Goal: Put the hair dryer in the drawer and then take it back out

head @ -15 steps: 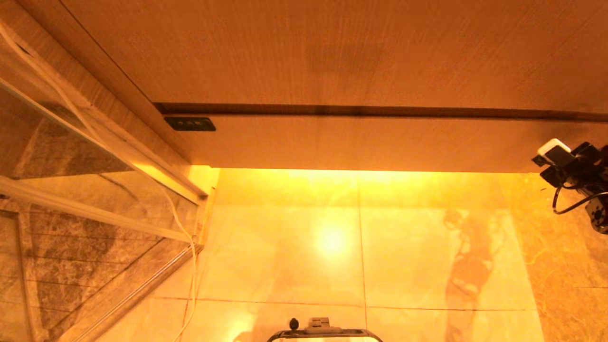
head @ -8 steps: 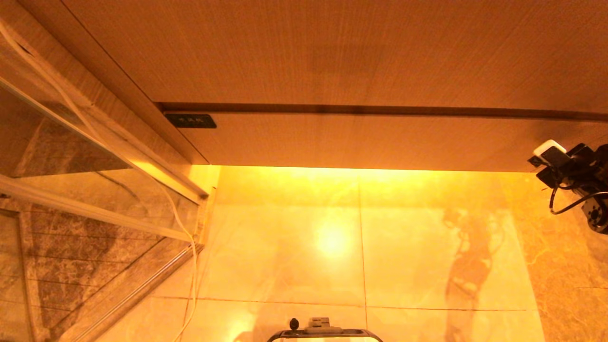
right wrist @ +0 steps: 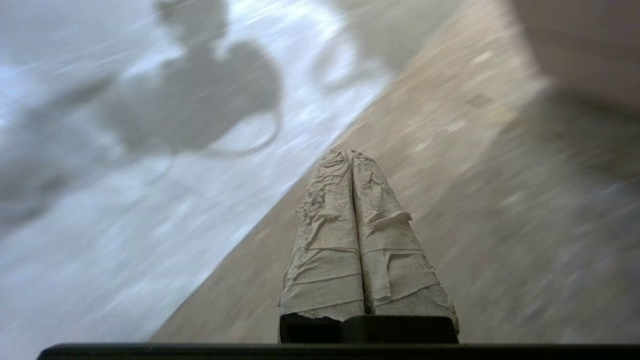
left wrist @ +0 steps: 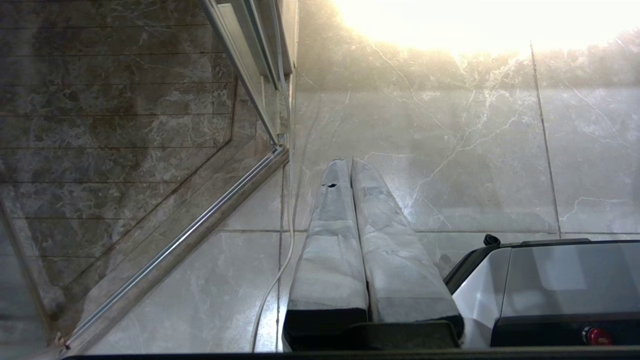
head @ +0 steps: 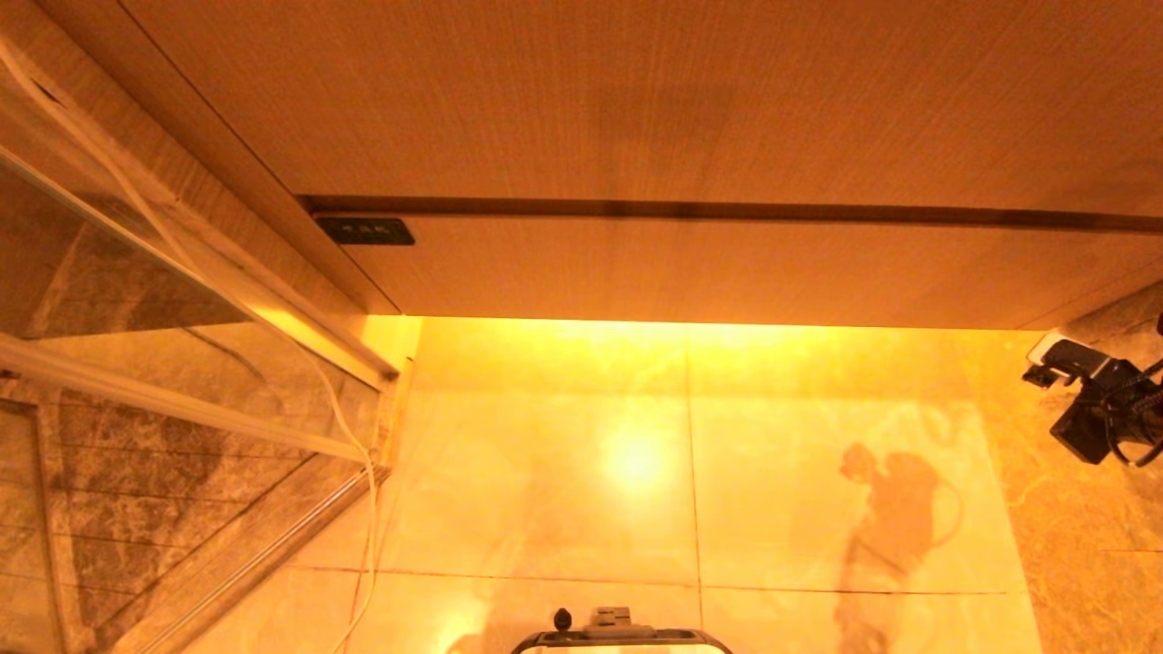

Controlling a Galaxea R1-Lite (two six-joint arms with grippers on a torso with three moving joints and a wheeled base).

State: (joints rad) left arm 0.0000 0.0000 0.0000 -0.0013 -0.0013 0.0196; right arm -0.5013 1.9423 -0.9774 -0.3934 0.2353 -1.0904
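Note:
The drawer (head: pixel 709 268) is closed, its plain light-wood front flush under the wood countertop (head: pixel 636 100), with a small dark label plate (head: pixel 365 231) at its left end. The hair dryer is out of view. My right gripper (head: pixel 1047 356) hangs at the far right, just below the drawer front's right end and apart from it. In the right wrist view the right gripper (right wrist: pixel 350 155) is shut and empty, its taped fingers pressed together over the floor. My left gripper (left wrist: pixel 348 162) is parked low over the tiles, shut and holding nothing.
A glass panel with a metal frame (head: pixel 182 400) stands at the left, and a white cord (head: pixel 363 490) runs down beside it. Glossy floor tiles (head: pixel 636 472) lie below the drawer. My base (head: pixel 622 636) shows at the bottom edge.
The drawer front slid in a little, then stayed. My right gripper left the front's right end and dropped lower toward the floor, still shut.

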